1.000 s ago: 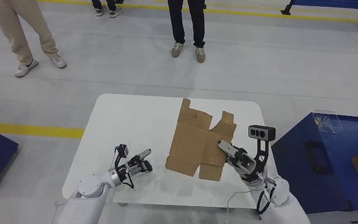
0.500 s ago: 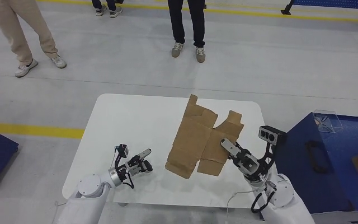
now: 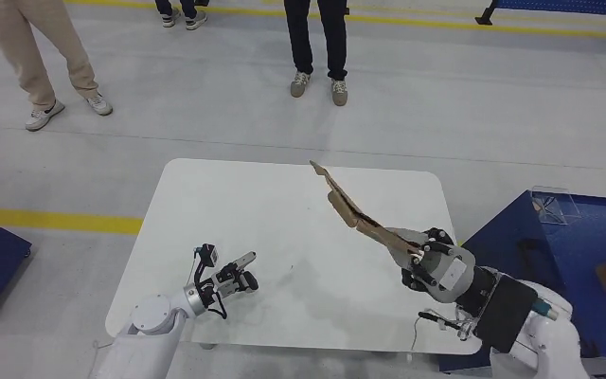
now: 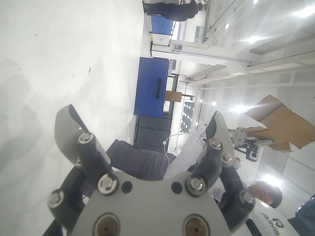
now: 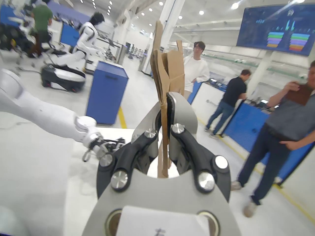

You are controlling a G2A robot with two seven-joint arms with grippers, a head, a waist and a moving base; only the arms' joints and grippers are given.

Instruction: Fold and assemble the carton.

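Observation:
The flat brown carton (image 3: 348, 203) is held up off the white table (image 3: 237, 204), seen nearly edge-on from above at the right of the table. My right gripper (image 3: 409, 244) is shut on its lower edge; in the right wrist view the carton (image 5: 167, 67) stands upright between the closed fingers (image 5: 182, 114). In the left wrist view the carton (image 4: 278, 124) shows far off, in the other gripper. My left gripper (image 3: 248, 266) lies low over the table's near left part, open, with nothing between its fingers (image 4: 71, 126).
A blue cabinet (image 3: 549, 256) stands close to the table's right side. People stand on the floor beyond the far edge.
My right gripper has raised the already held carton slightly higher above the table and turned it from broad face up to standing on edge. The left arm has stayed put.

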